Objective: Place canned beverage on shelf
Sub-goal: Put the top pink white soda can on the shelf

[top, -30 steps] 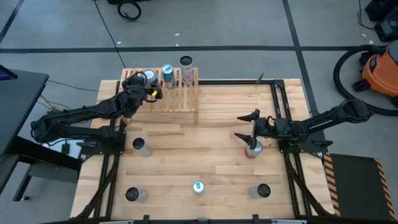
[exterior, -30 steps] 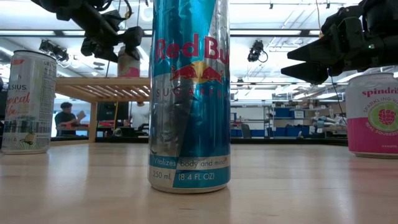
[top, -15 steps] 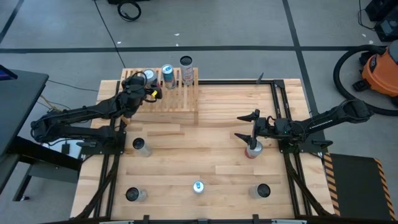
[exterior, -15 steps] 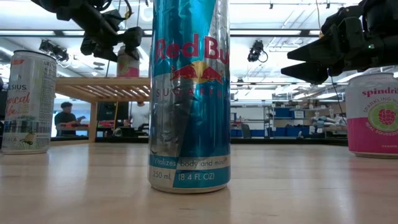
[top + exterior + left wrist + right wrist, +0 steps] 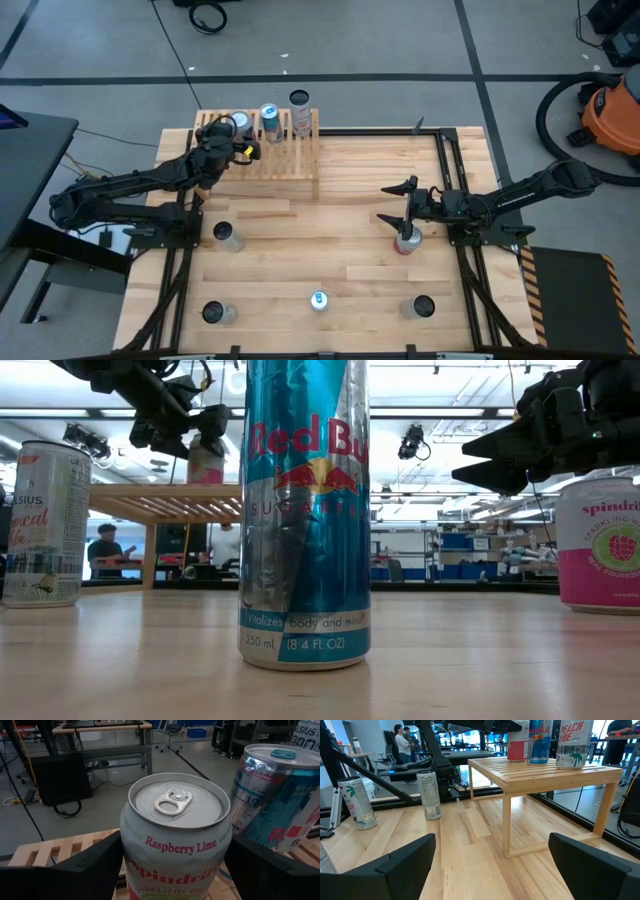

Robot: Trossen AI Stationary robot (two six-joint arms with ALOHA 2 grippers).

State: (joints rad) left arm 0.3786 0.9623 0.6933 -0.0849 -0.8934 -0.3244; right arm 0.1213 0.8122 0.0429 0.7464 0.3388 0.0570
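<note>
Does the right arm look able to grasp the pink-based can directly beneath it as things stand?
Probably yes: the right gripper hangs open above the upright pink-based can, with bare pale plank tabletop around it and no other can close by.

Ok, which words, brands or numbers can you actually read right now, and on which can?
"Red Bu", "250 ml", "8.4 FL OZ": tall blue can nearest the low view.
"Raspberry Lime": Spindrift can between the left claw fingers, on the shelf.
"spindri": pink can.
"PEACH VIBE": white can on the shelf.
Left can: only partly readable.
</note>
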